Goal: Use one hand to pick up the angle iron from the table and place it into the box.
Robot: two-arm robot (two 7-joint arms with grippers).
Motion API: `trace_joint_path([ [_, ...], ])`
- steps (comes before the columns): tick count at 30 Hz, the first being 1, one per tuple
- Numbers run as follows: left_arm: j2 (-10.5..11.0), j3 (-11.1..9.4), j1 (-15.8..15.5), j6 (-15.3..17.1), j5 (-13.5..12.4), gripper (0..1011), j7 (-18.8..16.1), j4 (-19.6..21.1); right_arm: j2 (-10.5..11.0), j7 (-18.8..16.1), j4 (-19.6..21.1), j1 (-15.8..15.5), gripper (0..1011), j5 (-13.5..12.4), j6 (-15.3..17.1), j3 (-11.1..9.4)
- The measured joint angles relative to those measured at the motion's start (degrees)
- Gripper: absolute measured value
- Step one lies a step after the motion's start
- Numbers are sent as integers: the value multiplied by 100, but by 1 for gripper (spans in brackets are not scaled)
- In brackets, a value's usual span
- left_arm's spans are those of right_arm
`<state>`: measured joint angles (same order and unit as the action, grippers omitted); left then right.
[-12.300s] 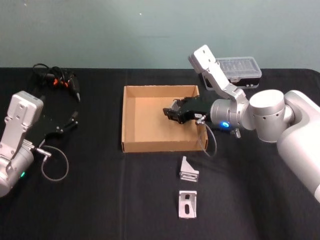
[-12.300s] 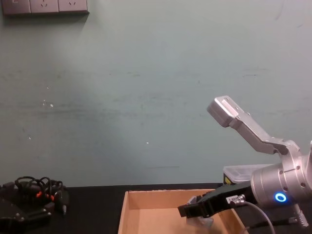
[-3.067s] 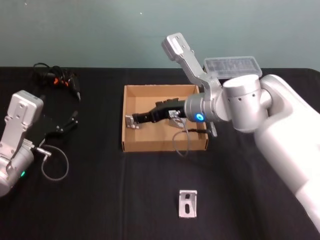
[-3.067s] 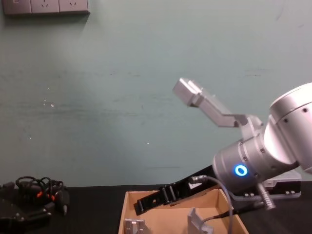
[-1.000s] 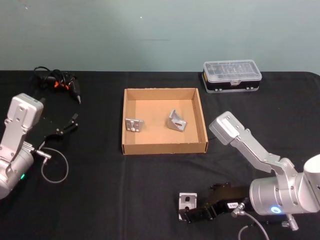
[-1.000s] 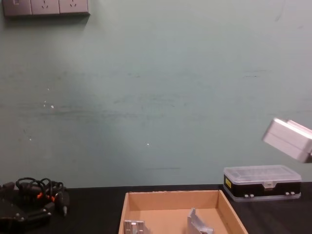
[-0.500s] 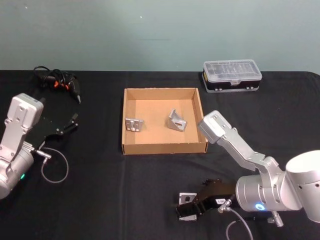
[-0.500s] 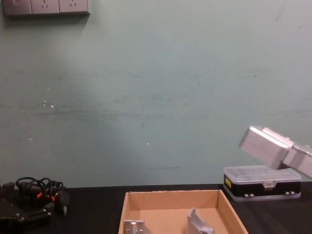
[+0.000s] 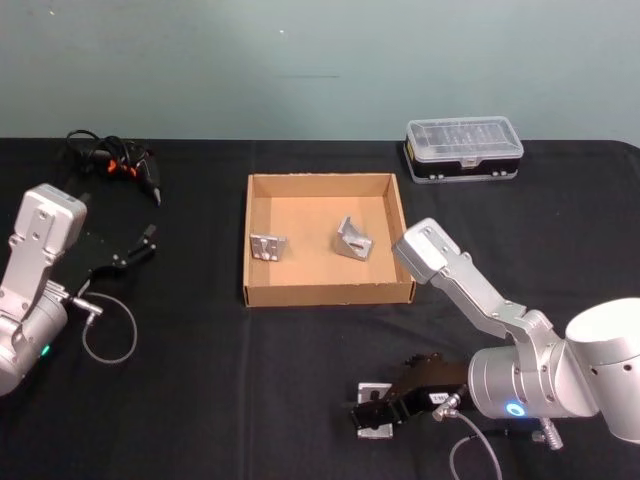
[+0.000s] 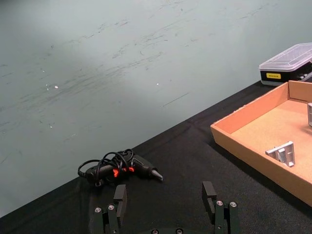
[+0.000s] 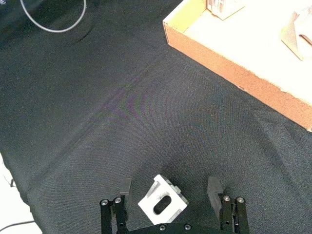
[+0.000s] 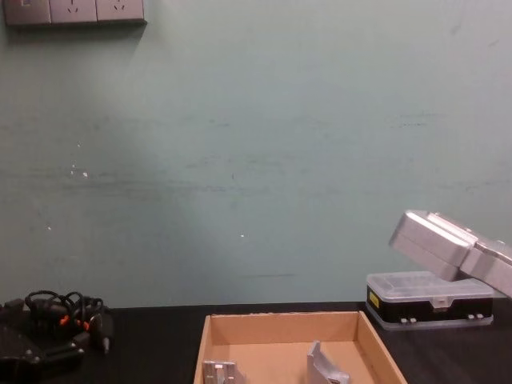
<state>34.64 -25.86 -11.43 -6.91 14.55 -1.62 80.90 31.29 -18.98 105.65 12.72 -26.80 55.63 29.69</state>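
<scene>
One silver angle iron (image 9: 374, 431) (image 11: 163, 203) lies on the black table (image 9: 220, 400) near its front edge. My right gripper (image 9: 362, 415) (image 11: 168, 195) is open and low over it, a finger on each side with gaps to the metal. The tan box (image 9: 325, 295) (image 11: 234, 73) (image 12: 280, 320) stands mid-table and holds two more angle irons (image 9: 267, 248) (image 9: 352, 241). My left gripper (image 9: 130, 255) (image 10: 165, 195) rests open at the far left.
A clear-lidded plastic case (image 9: 463, 150) (image 12: 428, 298) sits behind the box to the right. A bundle of black cable with a tool (image 9: 115, 160) (image 10: 119, 168) lies at the back left. A loose wire loop (image 9: 105, 335) hangs by the left arm.
The right gripper has moved from the box to the angle iron on the table, its fingers now on both sides of it. The left arm has stayed put.
</scene>
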Motion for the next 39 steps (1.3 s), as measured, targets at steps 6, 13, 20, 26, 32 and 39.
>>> trace_joint_path([
  [6,0,0,0,0,-1,1011,0,0,9,-8,9,-3,869,-11,0,1],
  [13,0,0,0,0,0,1011,0,0,12,-21,14,-3,679,-15,0,1],
  [20,0,0,0,0,0,1011,0,0,16,-27,19,-3,445,-18,0,1],
  [26,0,0,0,0,0,1011,0,0,19,-30,20,-3,242,-21,0,1],
  [32,0,0,0,0,0,1011,0,0,21,-32,20,-3,86,-23,0,1],
  [39,0,0,0,0,0,1011,0,0,21,-32,20,-3,66,-23,-1,1],
])
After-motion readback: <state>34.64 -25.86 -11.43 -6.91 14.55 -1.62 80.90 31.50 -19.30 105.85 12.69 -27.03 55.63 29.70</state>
